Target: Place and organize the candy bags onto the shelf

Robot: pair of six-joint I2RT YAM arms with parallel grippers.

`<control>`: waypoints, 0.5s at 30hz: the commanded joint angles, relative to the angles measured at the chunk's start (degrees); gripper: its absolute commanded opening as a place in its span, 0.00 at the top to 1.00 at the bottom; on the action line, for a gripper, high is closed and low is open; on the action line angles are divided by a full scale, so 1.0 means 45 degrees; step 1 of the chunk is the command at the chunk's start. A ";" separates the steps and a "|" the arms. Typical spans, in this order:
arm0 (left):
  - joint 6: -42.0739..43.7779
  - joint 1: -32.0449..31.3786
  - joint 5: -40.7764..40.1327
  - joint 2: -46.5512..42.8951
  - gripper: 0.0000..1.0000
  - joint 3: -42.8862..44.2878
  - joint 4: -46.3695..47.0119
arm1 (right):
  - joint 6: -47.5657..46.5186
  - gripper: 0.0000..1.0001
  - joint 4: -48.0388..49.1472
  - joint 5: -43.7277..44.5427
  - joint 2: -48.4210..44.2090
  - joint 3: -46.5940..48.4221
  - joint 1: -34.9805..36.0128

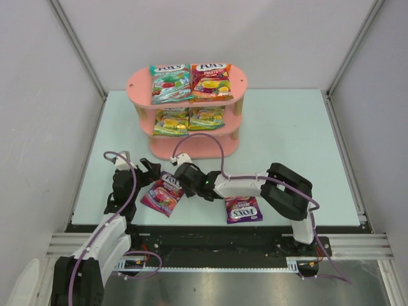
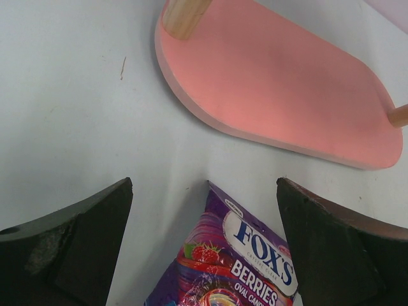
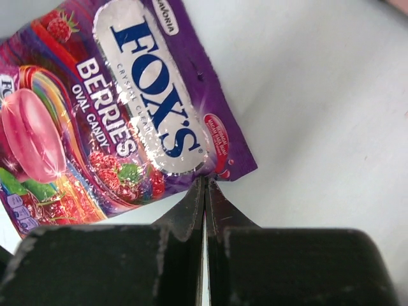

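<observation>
The pink shelf [image 1: 139, 83] stands at the back. A teal bag [image 1: 170, 83] and a red-orange bag [image 1: 211, 81] lie on its top board; two yellow-green bags [image 1: 189, 120] lie on the middle board. My right gripper [image 1: 178, 184] is shut on the edge of a purple bag [image 1: 163, 195], seen pinched at its fingertips in the right wrist view [image 3: 205, 182]. My left gripper [image 1: 152, 171] is open, its fingers on either side of that bag's top corner [image 2: 255, 255]. A second purple bag [image 1: 243, 209] lies flat on the table near the front.
The shelf's bottom board [image 2: 274, 83] is bare and lies just beyond the held bag. Grey walls close in the table on the left, right and back. The right arm stretches across the table's front middle.
</observation>
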 commanded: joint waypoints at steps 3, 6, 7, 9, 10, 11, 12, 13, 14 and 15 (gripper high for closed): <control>-0.0022 0.0104 0.0115 -0.0215 0.00 0.0181 0.0380 | -0.1207 1.00 0.0416 -0.0326 -0.1351 0.0243 -0.0076; -0.0003 0.0085 0.0115 -0.0196 0.00 0.0181 0.0360 | -0.1207 1.00 -0.0326 0.0279 -0.2365 -0.0067 0.0352; -0.0022 0.0085 0.0096 -0.0177 0.00 0.0201 0.0341 | -0.1169 1.00 -0.0676 0.0783 -0.2680 -0.0205 0.0470; -0.0023 0.0104 0.0096 -0.0176 0.00 0.0201 0.0341 | -0.0781 1.00 -0.0991 0.1274 -0.3769 -0.0885 0.0724; -0.0023 0.0085 0.0076 -0.0157 0.00 0.0220 0.0321 | -0.0546 1.00 -0.1302 0.1605 -0.4144 -0.1218 0.0725; -0.0023 0.0104 0.0076 -0.0157 0.00 0.0220 0.0321 | -0.0273 0.99 -0.1498 0.1783 -0.4612 -0.1531 0.0706; -0.0023 0.0104 0.0057 -0.0138 0.00 0.0220 0.0321 | 0.0368 1.00 -0.1693 0.1900 -0.5042 -0.1844 0.0609; -0.0023 0.0104 0.0076 -0.0157 0.00 0.0220 0.0321 | 0.0645 1.00 -0.2159 0.2172 -0.5974 -0.2562 0.0338; -0.0023 0.0085 0.0057 -0.0138 0.00 0.0220 0.0302 | 0.0977 1.00 -0.2454 0.2368 -0.6448 -0.2879 0.0199; -0.0023 0.0104 0.0076 -0.0157 0.00 0.0220 0.0302 | 0.1599 1.00 -0.2766 0.2583 -0.6878 -0.3249 0.0043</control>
